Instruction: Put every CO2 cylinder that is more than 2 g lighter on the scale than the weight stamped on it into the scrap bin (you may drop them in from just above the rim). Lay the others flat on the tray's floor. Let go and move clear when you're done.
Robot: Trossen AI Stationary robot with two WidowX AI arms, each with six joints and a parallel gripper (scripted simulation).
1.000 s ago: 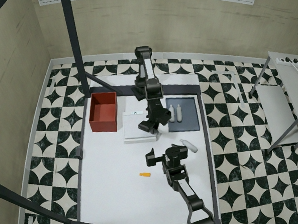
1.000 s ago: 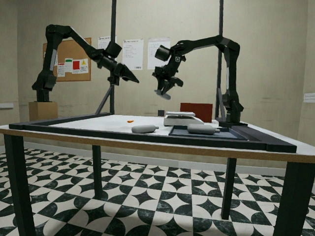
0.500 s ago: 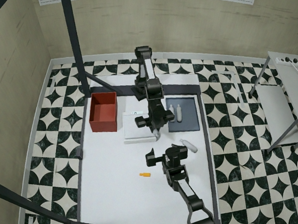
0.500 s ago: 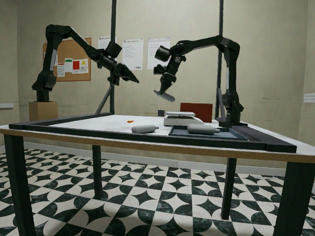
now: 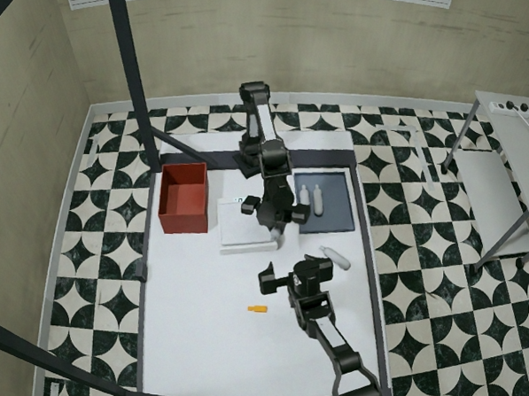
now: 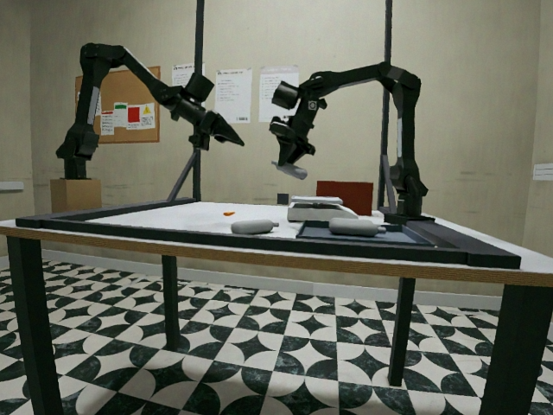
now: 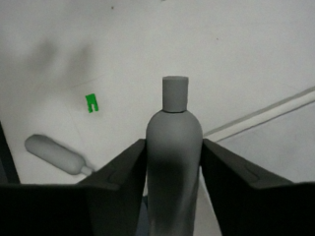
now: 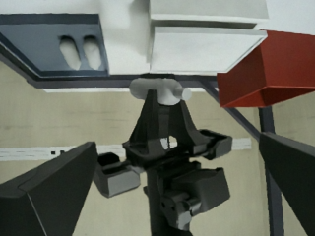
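Left gripper [image 5: 275, 230] [image 6: 289, 163] [image 7: 174, 144] [image 8: 167, 94]: we had it clamped on a raised cylinder [image 5: 275, 235] [image 6: 295, 170] [image 7: 173, 130] [image 8: 141, 88]
Right gripper [image 5: 289, 263] [image 6: 241, 142] [image 8: 178, 145]: we held it open — nothing gripped
Tray [image 5: 339, 220] [image 6: 402, 235] [image 8: 30, 39]: we saw two cylinders [image 5: 318, 201] [image 8: 92, 51] lying inside
Tabletop [image 5: 202, 348] [image 6: 169, 218] [image 7: 128, 44]: another cylinder [image 5: 336, 258] [image 6: 252, 226] [image 7: 55, 154] lay outside the tray
Scale [image 5: 247, 226] [image 6: 317, 210] [image 8: 207, 49]: it stood between tray and scrap bin [image 5: 185, 223] [image 6: 344, 196] [image 8: 290, 64]

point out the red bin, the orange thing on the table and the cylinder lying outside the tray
red scrap bin [image 5: 187, 222] [image 6: 344, 196] [image 8: 283, 74]: top, exterior, right wrist; outer wall
small orange object [image 5: 260, 309] [image 6: 228, 213]: top, exterior; body
loose CO2 cylinder [image 5: 337, 258] [image 6: 252, 226] [image 7: 55, 154]: top, exterior, left wrist; body
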